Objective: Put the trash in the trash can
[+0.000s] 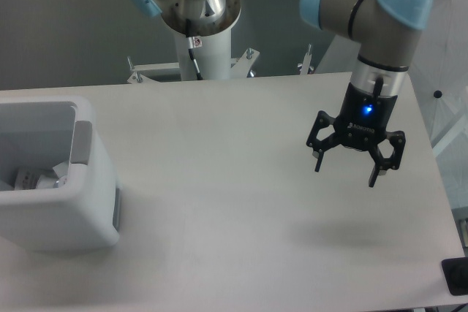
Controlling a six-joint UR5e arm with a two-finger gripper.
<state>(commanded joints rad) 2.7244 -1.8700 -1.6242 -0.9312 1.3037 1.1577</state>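
The trash can (80,217), a large white boxy bin with a grey side panel, stands at the table's left edge. Inside it lies trash (36,180): crumpled white wrapping with a label, partly hidden by the bin's wall. I cannot make out a bottle. My gripper (346,170) hangs above the right part of the table, far from the bin. It is open, fingers slanting down, with nothing between them. A blue light glows on its body.
The arm's base column (203,49) rises behind the table's far edge. A white umbrella-like cover (439,49) stands off the table's right side. A small black object (455,277) sits at the near right corner.
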